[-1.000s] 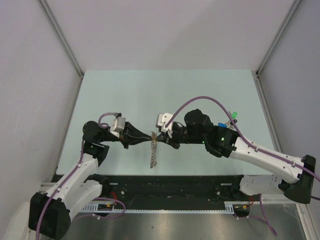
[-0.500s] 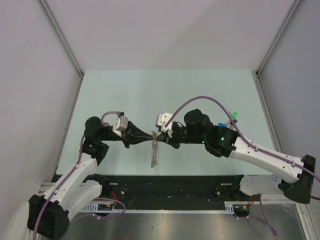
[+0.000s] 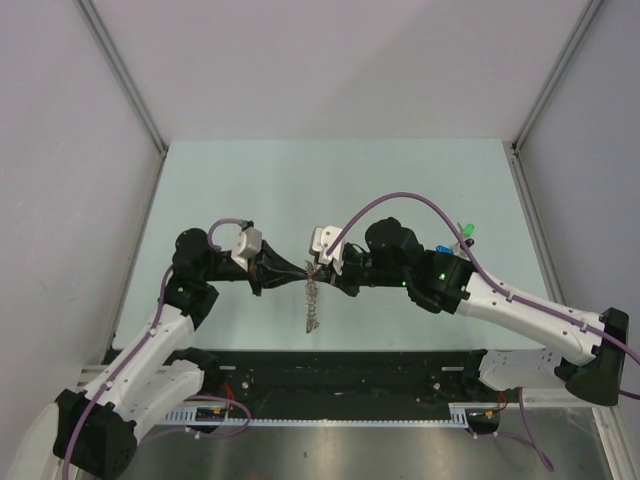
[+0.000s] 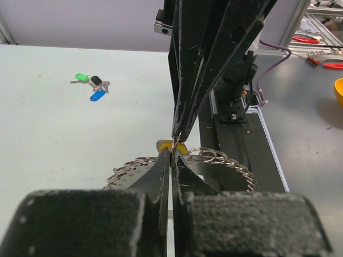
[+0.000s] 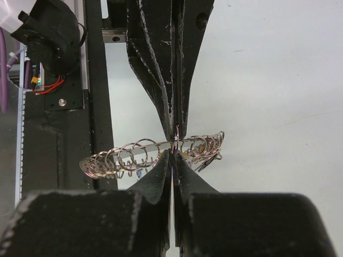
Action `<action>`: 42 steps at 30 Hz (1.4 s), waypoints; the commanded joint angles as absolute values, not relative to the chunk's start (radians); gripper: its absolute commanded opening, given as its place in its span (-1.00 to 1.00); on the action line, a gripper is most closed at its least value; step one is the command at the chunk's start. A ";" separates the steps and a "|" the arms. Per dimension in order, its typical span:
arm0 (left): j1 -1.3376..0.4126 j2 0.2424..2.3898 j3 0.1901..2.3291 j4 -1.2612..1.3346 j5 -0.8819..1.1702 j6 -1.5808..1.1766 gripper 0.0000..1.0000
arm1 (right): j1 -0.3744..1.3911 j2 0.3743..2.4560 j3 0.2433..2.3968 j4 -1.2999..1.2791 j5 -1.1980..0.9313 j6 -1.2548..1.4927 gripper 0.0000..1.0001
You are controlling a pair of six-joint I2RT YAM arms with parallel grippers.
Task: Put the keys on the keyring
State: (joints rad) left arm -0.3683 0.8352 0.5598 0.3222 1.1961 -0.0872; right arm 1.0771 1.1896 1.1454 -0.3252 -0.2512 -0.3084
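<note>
The keyring (image 3: 313,300), a grey metal band strung with several small wire loops, hangs between my two grippers. It spans the left wrist view (image 4: 134,166) and the right wrist view (image 5: 139,152). My left gripper (image 3: 303,268) is shut on its top edge (image 4: 172,153). My right gripper (image 3: 322,270) faces it tip to tip, shut (image 5: 172,153), pinching at the same spot, where a yellow-capped key (image 4: 163,145) sits. The exact hold is hidden by the fingers. Green (image 4: 81,77), black (image 4: 96,80) and blue (image 4: 97,95) keys lie together on the table, also in the top view (image 3: 455,240).
The pale green table (image 3: 330,190) is walled by white panels on three sides. A black rail with cabling (image 3: 340,375) runs along the near edge. The right arm's purple cable (image 3: 400,200) arcs above its wrist.
The left arm has shifted only slightly, and the keyring is in about the same place. The ring hangs about as upright as before under the two tips. The right arm has hardly moved.
</note>
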 commanded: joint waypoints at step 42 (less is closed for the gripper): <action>-0.374 0.597 0.307 0.841 0.695 -0.615 -0.49 | 1.140 1.166 1.108 -0.224 -0.201 -0.436 -1.00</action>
